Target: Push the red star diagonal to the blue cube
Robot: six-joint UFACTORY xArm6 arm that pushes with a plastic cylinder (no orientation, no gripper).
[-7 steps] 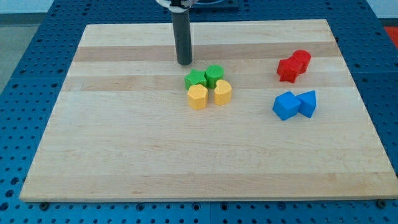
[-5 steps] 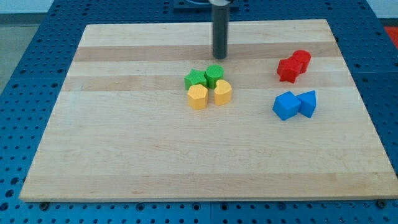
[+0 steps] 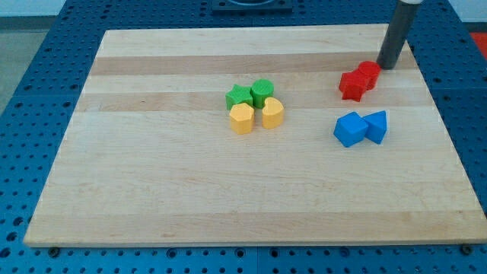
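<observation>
Your tip, a bare rod without jaws, is standing just right of the red round block, with the blue cube lying below.

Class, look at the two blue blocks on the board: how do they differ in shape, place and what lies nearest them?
The blue cube looks boxy; the blue wedge-like block has slanted faces. The cube lies toward the view's left, the wedge toward the view's right. The cube sits below the red star, while the wedge sits more below the other red block, near my tip. Both share the same blue and touch each other.
</observation>
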